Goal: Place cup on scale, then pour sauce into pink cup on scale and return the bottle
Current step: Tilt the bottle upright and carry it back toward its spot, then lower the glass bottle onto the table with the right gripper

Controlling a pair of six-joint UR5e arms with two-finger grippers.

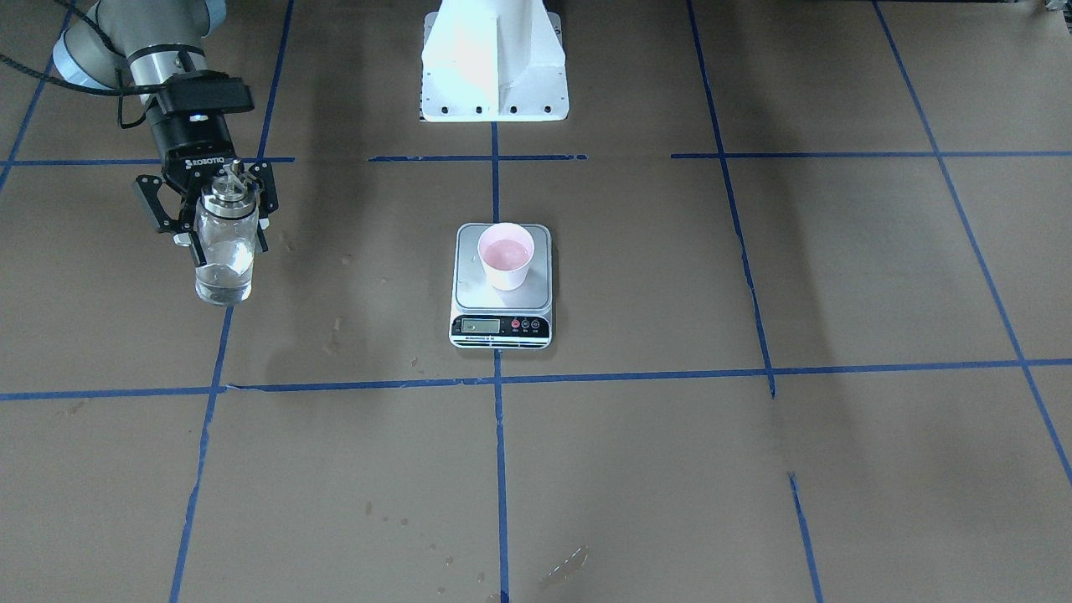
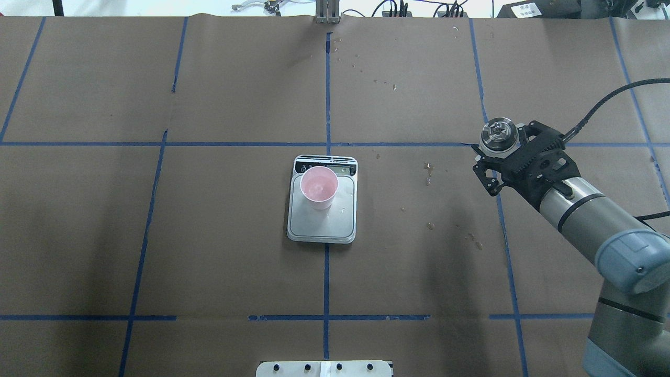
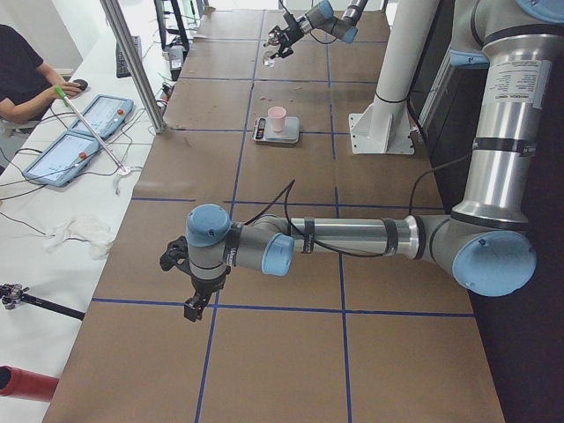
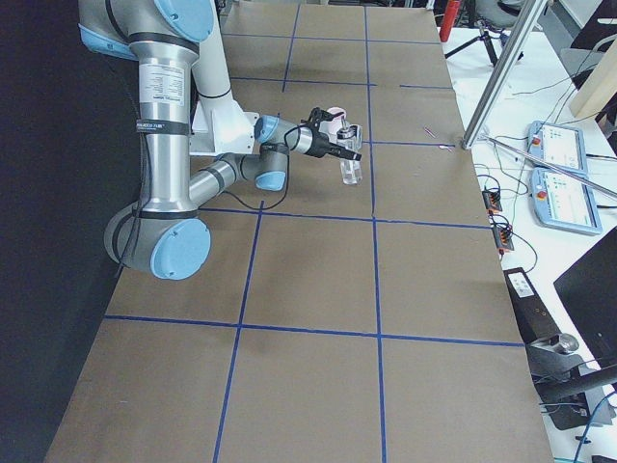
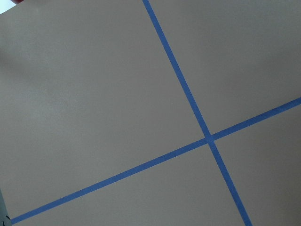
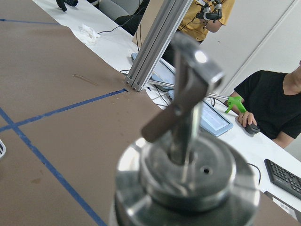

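Note:
The pale pink cup [image 1: 506, 255] stands upright on the steel platform of the scale [image 1: 477, 295], toward the end with the display, at the table's middle. In the overhead view the cup [image 2: 318, 187] shows a pink inside. Far off to the robot's right, my right gripper [image 1: 227, 244] is shut on the clear glass bottle [image 1: 224, 266], one finger pad on each side of the glass. The bottle is upright, base well above the table, and its metal cap [image 6: 183, 174] fills the right wrist view. My left gripper [image 3: 192, 304] hangs low over bare paper far from the scale; it is wide open.
The white robot pedestal [image 1: 494, 67] stands behind the scale. Small wet spots [image 2: 429, 168] mark the brown paper between the scale and the bottle. An aluminium post [image 3: 132, 62] and a side bench with tablets and seated people [image 3: 18, 70] border the table's far edge.

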